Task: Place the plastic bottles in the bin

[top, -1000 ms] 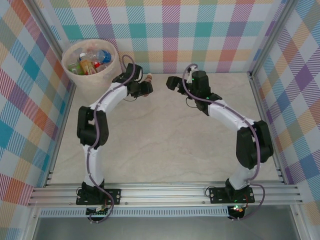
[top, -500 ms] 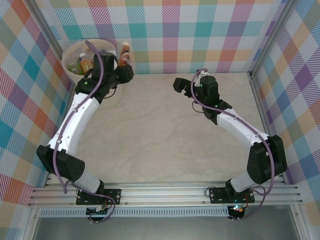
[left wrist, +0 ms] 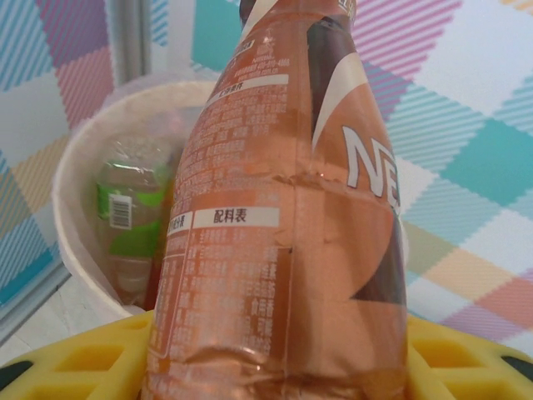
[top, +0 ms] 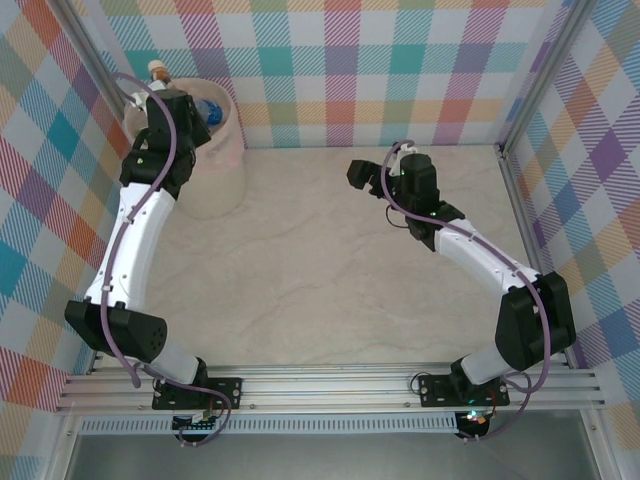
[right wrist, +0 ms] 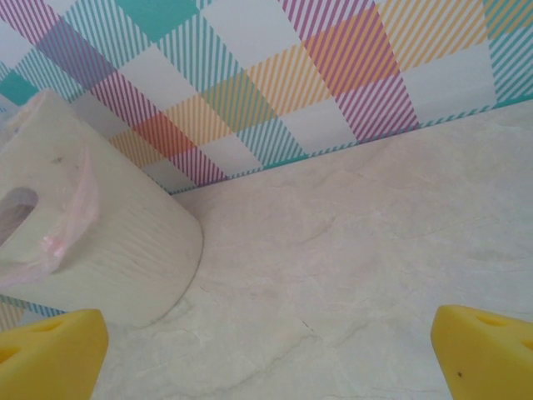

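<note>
- Brown-labelled plastic bottle, upright with pale cap up, pinched between the yellow pads of the left gripper; in the top view over the far-left edge of the bin.
- Bin in the table's far-left corner, close to the checked wall; clear liner draped over its side.
- Inside the bin: green-labelled bottle, blue-capped bottle, others too hidden to tell.
- Right gripper spread wide, nothing between its yellow fingertips; hovering above bare marbled table, well apart from the bin.
</note>
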